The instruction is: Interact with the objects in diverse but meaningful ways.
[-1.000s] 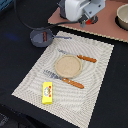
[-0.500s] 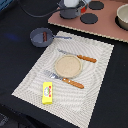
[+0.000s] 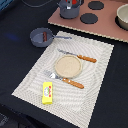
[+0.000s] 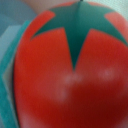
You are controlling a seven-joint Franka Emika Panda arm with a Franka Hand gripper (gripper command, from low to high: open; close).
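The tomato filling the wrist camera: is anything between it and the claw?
Nothing visible. The red tomato with its green star top fills almost the whole wrist view, blurred from closeness, and nothing crosses in front of it. The claw's fingers are not in view.

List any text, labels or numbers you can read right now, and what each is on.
No text is readable in either view.
Yellow block on the placemat: red marks on its top face, too small and blurred to read.
Tomato in the wrist view: no lettering visible.
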